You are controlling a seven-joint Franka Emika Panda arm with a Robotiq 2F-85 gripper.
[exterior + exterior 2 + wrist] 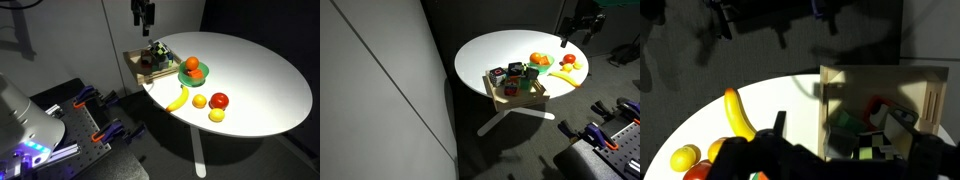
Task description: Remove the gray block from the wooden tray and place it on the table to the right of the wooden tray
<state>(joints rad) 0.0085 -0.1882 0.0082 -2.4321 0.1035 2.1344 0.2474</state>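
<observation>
Your large white oval table (255, 85) carries a light tan, square wooden tray (518, 101) at its very edge. The tray is heaped with small coloured blocks (517, 72), and the gray block can be singled out among them. Your black gripper (145, 23) hangs well above the tray, jaws apart, holding and touching nothing.
</observation>
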